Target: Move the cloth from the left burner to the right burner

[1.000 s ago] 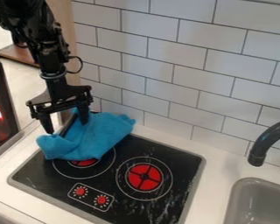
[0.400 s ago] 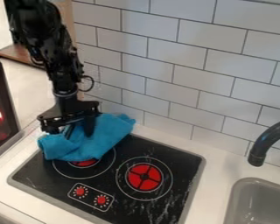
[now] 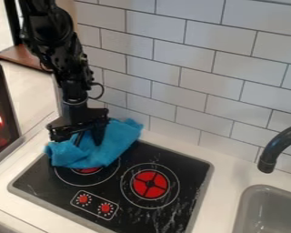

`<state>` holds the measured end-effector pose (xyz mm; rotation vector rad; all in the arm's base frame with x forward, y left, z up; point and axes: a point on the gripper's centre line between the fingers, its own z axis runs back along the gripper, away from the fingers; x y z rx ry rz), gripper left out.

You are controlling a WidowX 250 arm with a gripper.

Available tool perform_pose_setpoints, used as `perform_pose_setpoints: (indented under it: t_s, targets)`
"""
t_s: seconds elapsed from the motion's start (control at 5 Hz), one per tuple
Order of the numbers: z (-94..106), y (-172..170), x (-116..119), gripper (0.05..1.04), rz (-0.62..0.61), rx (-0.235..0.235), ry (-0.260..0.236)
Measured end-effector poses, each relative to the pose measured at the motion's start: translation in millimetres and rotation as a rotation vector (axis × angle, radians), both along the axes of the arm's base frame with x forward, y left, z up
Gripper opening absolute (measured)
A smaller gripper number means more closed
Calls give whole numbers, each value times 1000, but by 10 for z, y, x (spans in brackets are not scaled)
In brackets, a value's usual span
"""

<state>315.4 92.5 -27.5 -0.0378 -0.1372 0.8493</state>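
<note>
Blue cloth [image 3: 102,155] lies bunched under the gripper [image 3: 77,141], whose fingers are spread wide, partly covering the nearer burner [image 3: 87,171]; the other burner [image 3: 145,180] sits farther from the gripper.

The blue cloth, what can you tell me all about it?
The cloth is bright blue and looks soft and a bit fuzzy, like a little towel. It lies in a crumpled heap, with bumps and folds, on the back-left part of the stove. It covers part of the left burner, whose red middle peeks out at the front. One corner sticks out towards the tiled wall. The gripper is right down at it, fingers apart.
</note>
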Motion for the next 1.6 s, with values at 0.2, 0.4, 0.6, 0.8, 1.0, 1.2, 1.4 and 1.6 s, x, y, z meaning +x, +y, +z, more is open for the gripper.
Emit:
perform_pose_setpoints:
  t_s: [0.2,0.4,0.6,0.8,1.0,1.2,1.4,1.6]
  targets:
    - [-21,-241,-15,999,-32,-39,14]
    - [-16,-531,-77,999,-94,-67,33]
    - [-29,-698,-150,999,-146,-68,48]
    - [-25,-823,-239,999,-185,-68,57]
    - [6,-868,-291,999,-202,-79,62]
    - [55,-912,-321,999,-223,-107,74]
    - [143,-922,-336,999,-240,-109,60]
    - [294,-913,-324,999,-244,-122,31]
